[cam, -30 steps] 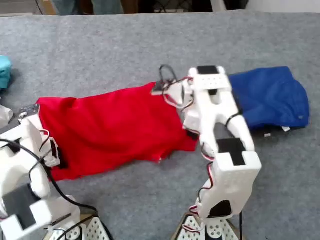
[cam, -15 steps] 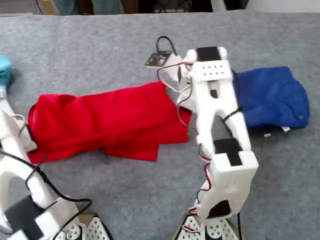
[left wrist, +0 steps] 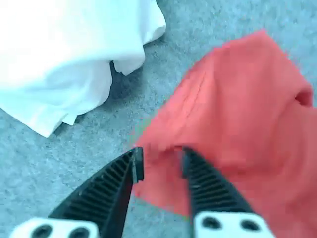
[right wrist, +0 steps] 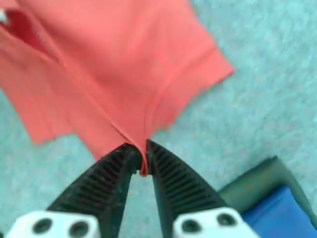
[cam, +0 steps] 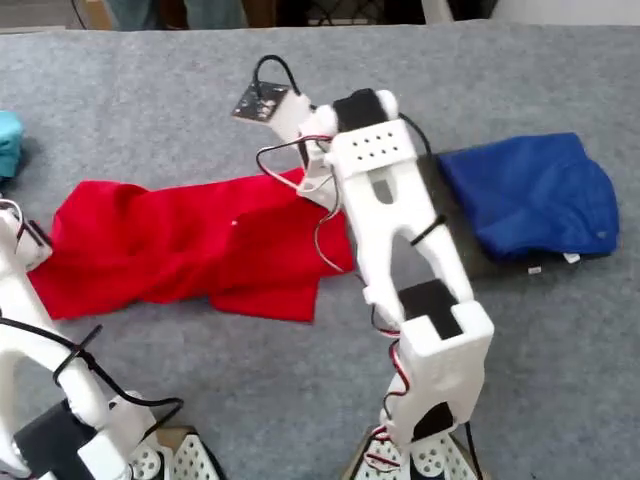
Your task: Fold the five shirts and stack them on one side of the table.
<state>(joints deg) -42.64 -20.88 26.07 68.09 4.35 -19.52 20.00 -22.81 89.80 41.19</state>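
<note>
The red shirt (cam: 190,245) lies crumpled lengthwise across the left half of the grey table (cam: 150,90). My right gripper (right wrist: 142,151) is shut on a pinched fold of the red shirt (right wrist: 114,64); in the high view it sits at the shirt's far right edge (cam: 308,182). My left gripper (left wrist: 159,161) is partly open over the red shirt's left end, near the table's left edge (cam: 25,245). A folded blue shirt (cam: 535,195) rests at the right on a dark green one (right wrist: 257,186).
A white shirt (left wrist: 64,54) lies bunched just beyond the red shirt's left end. A teal garment (cam: 8,140) sits at the far left edge. Bare grey felt stretches along the back and the front middle of the table.
The right arm has swung left, carrying the red shirt's right edge with it. The left arm has pulled the other end leftward, and the shirt now lies narrower and further left.
</note>
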